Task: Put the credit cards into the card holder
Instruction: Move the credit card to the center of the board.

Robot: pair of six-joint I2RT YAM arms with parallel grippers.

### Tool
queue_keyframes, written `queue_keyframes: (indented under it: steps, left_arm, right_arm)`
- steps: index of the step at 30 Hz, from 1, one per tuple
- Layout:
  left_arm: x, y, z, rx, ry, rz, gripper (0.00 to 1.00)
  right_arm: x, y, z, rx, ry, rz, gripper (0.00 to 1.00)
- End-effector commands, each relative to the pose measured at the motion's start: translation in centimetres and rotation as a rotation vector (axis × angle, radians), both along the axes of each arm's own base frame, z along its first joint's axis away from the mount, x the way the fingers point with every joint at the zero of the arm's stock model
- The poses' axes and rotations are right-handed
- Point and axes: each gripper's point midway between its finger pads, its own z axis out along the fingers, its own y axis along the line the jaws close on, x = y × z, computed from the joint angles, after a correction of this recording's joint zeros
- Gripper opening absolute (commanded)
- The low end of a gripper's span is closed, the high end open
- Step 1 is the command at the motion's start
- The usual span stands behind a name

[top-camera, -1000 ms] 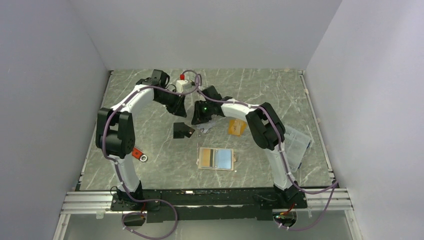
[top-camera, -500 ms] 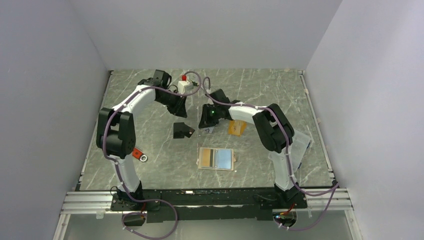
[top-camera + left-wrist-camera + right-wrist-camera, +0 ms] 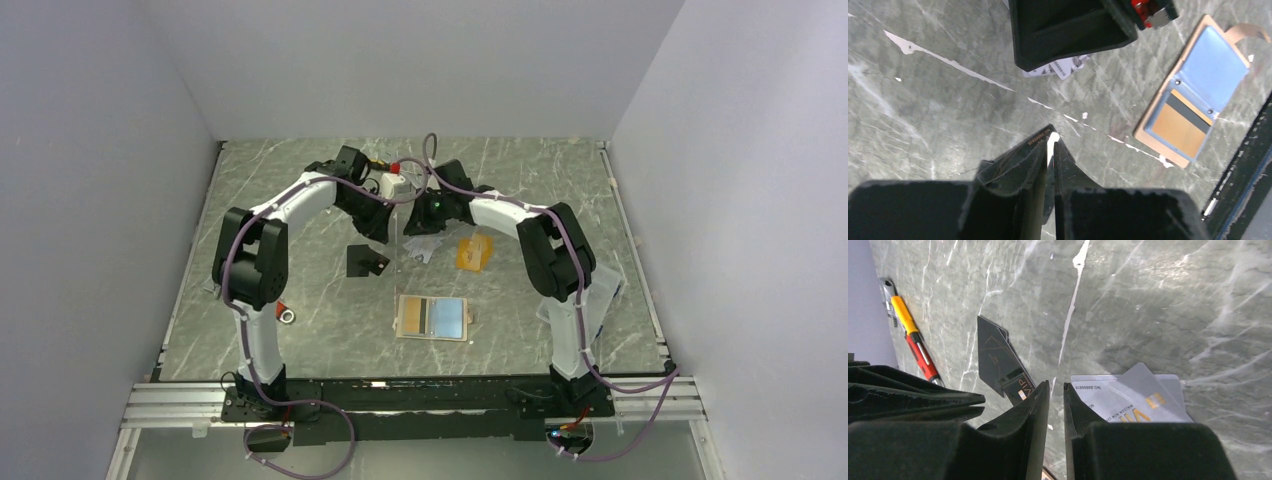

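Note:
The card holder [image 3: 433,317] lies open on the marble table, with blue and orange panels facing up. Overlapping black cards [image 3: 365,260], two overlapping silver cards [image 3: 1133,395] and an orange card [image 3: 473,252] lie flat behind it. My left gripper [image 3: 1052,135] hangs over the black cards' corner. Its jaws are closed to a hairline slit and hold nothing. My right gripper [image 3: 1055,385] hovers between the black cards and the silver cards. A narrow gap between its fingers shows bare marble. The two grippers are close together.
A red and yellow adjustable wrench [image 3: 280,308] lies at the left by the left arm. A clear plastic box [image 3: 590,290] sits at the right beside the right arm. A white vein in the marble runs between the black and silver cards.
The right gripper has pulled back from over the silver cards toward the rear. The left arm has swung right toward the centre. The silver cards have shifted slightly to the right.

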Motion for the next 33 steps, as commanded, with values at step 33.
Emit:
queue_keyframes:
  steps: [33]
  left_arm:
    - [1.6, -6.8, -5.1, 0.259, -0.277, -0.271, 0.12]
  right_arm:
    - [1.7, -6.4, 1.9, 0.183, 0.043, -0.138, 0.19]
